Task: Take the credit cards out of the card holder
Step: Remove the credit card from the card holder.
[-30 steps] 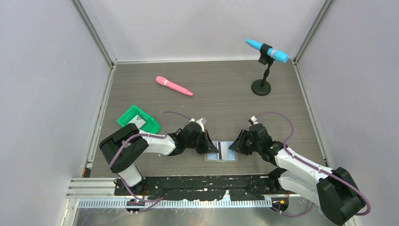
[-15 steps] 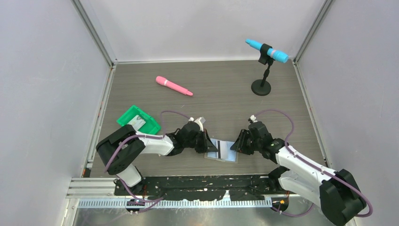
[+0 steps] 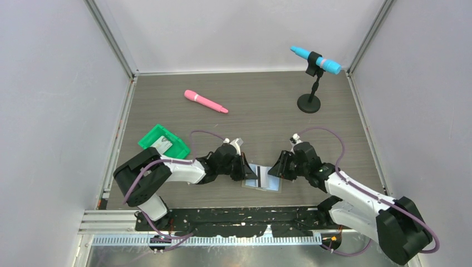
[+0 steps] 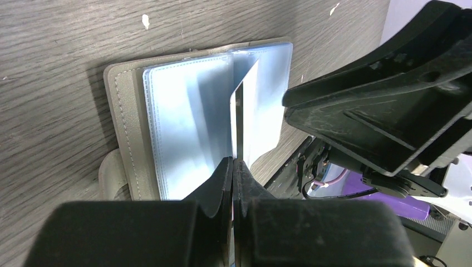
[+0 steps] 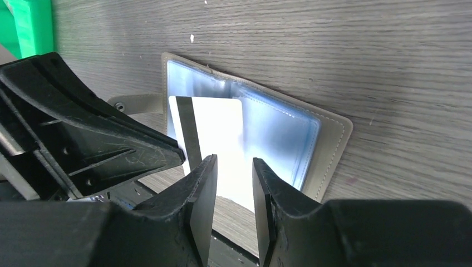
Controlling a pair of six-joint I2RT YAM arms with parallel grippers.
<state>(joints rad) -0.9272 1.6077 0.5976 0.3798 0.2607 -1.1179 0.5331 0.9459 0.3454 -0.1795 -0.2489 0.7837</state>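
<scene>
grey card holder (image 5: pixel 289 125) open, credit card (image 5: pixel 217 130) above

- Your left pincer (image 4: pixel 232 164) sits at bottom centre, its black fingers pressed together on a thin whitish card (image 4: pixel 247 111) with a dark stripe, seen nearly edge-on.
- Behind the whitish card, a flat grey card holder (image 4: pixel 119 117) lies open on the dark wood-grain worktop (image 4: pixel 55 55), showing pale blue translucent pockets (image 4: pixel 183 122).
- To your right, the right pincer's black finger (image 4: pixel 362 105) hangs just beside the card, with a purple cable (image 4: pixel 384 196) below.
</scene>
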